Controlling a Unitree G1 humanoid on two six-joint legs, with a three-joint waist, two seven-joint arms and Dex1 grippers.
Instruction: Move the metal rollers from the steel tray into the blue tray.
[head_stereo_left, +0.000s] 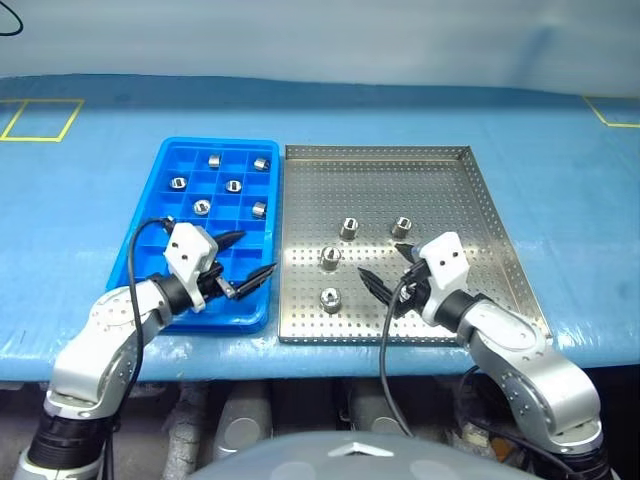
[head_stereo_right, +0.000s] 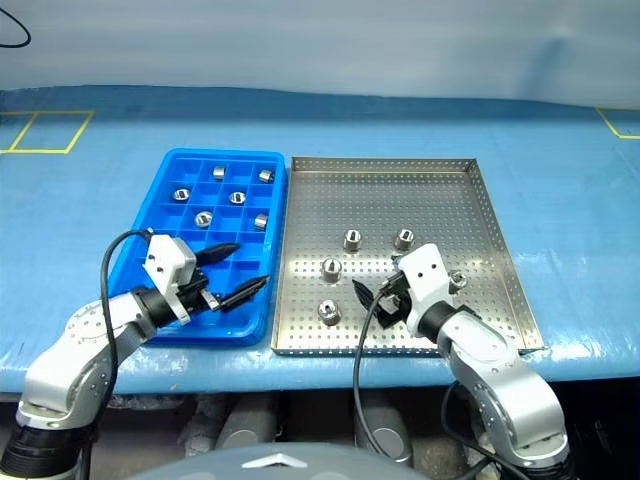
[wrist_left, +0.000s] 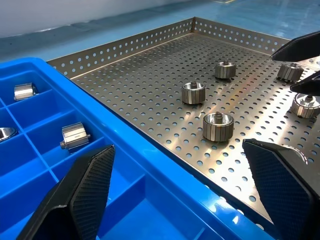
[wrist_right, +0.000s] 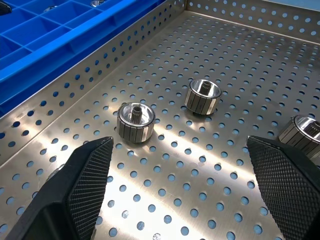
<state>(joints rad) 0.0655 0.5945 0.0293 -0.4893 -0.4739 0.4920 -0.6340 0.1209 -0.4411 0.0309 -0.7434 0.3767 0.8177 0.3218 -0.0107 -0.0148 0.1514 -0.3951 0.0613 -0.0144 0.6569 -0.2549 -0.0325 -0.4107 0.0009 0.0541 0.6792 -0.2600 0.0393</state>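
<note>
Sitting in the blue tray (head_stereo_left: 150, 235), six rollers (head_stereo_left: 233, 185) are done; four (perhaps more) wait in the steel tray (head_stereo_left: 480, 215) beside it. Both grippers, left (head_stereo_left: 243, 255) and right (head_stereo_left: 388, 266), gape empty.

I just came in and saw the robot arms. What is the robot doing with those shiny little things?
It is moving metal rollers from the steel tray into the blue tray. Six rollers sit in the blue tray's compartments, and a few wait on the steel tray. The left gripper hovers open over the blue tray, holding nothing. The right gripper is open above the steel tray, near the rollers, also holding nothing.
</note>
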